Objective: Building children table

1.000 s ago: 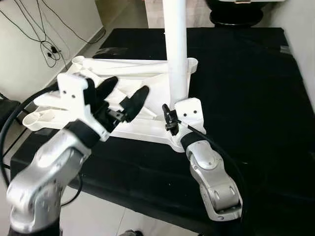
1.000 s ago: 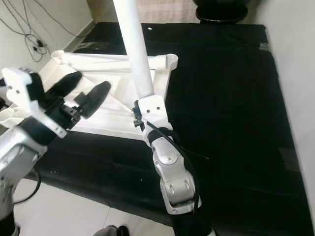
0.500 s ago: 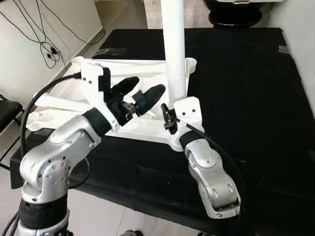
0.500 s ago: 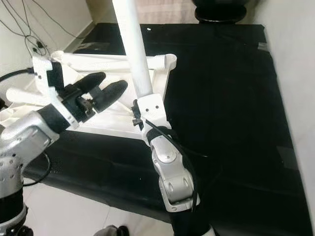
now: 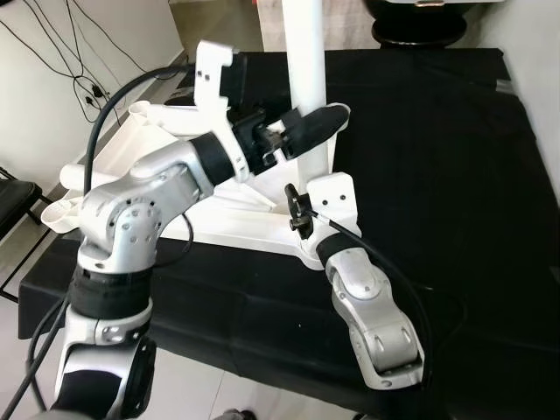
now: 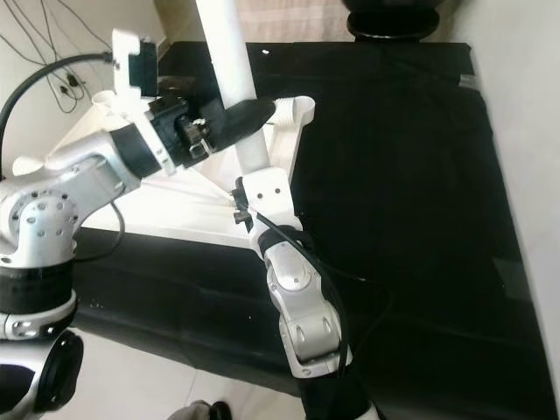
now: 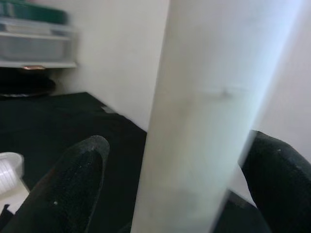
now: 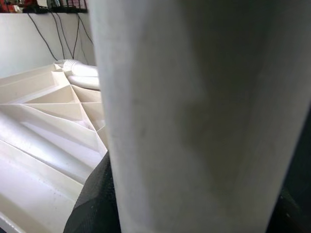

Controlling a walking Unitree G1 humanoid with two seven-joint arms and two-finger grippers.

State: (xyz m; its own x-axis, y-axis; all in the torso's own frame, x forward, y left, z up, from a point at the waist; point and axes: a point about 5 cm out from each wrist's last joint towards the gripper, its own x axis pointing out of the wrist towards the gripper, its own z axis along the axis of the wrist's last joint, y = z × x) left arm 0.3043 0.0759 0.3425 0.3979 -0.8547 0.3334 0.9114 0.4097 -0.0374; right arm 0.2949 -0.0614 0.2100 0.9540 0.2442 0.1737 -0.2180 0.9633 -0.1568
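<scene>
The white table top lies upside down on the black cloth, with round leg sockets at its corners. A white table leg stands upright at the near right corner. My right gripper is shut on the leg low down, its fingers hidden behind the white wrist mount. Higher up, my left gripper straddles the leg, open. One of its fingers stands apart from the tube; the other finger is close on the far side.
The black-covered platform stretches to the right and back. Cables hang on the wall at left, above a dark chair. A black round base stands at the far edge. Pale floor lies in front.
My left gripper has risen and swung right from over the table top to the upright leg, and its fingers now straddle it. The right arm has held still.
</scene>
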